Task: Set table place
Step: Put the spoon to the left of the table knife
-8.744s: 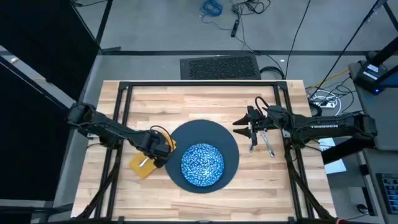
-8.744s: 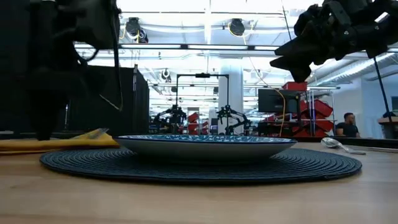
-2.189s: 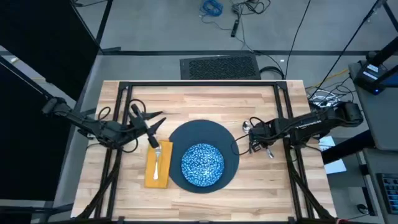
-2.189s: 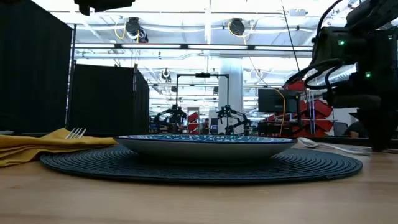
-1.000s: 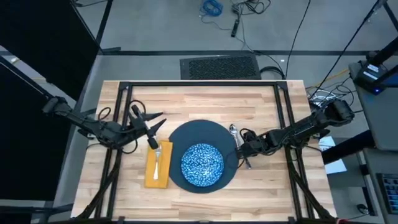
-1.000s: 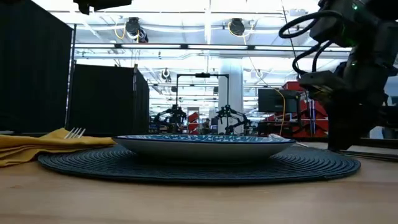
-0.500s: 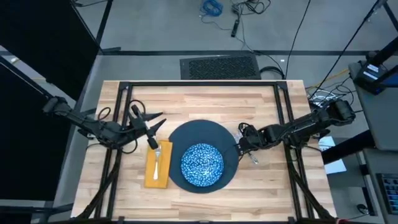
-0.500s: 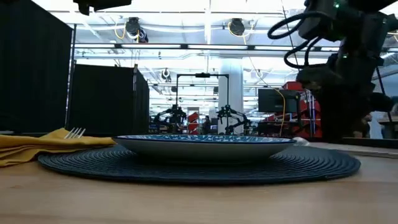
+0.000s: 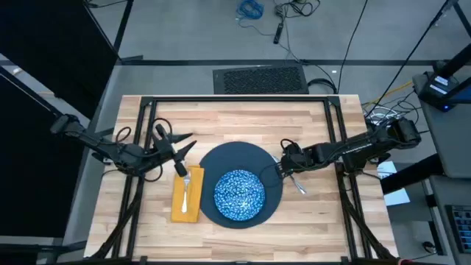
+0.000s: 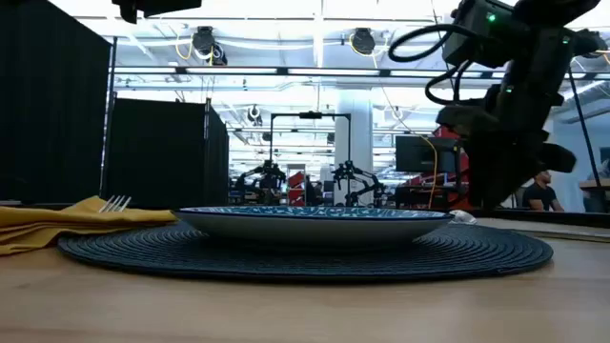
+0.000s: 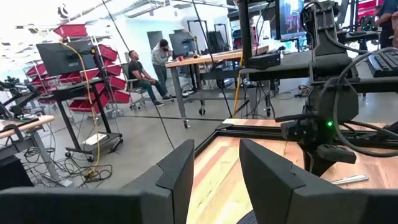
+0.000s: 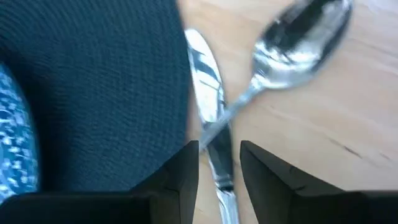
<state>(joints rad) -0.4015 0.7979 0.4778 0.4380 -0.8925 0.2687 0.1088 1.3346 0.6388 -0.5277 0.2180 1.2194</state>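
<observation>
Right claw (image 12: 217, 149) of mine hangs low over the table (image 9: 243, 121), at the right-hand rim of the placemat. Its two fingers are spread, not pinching. The handle of the knife (image 12: 202, 62) runs into the gap between them, and I see daylight on both sides of it.

A couple of seconds ago this claw was already about where it is now, with the knife and spoon (image 12: 305, 34) close to the placemat. Since then it has barely moved and the two pieces have stayed near the placemat. Now the knife lies just beside the placemat's edge, roughly along it. The spoon lies slanted across the knife, its bowl pointing away from the placemat. I judge the right side is nearly laid, but the pair still needs uncrossing so they lie side by side.

Farther out, my left claw (image 9: 176, 134) waits with its fingers apart, raised above the table's left side, just beyond the napkin (image 9: 179, 206). It was down on that napkin earlier and has since pulled back. The napkin now lies flat just beside the placemat's left rim, with the fork (image 9: 185, 190) resting lengthwise on it.

As for what holds what, the placemat carries only the speckled dish (image 9: 239, 193), set near its middle. The dish itself has nothing in it.
</observation>
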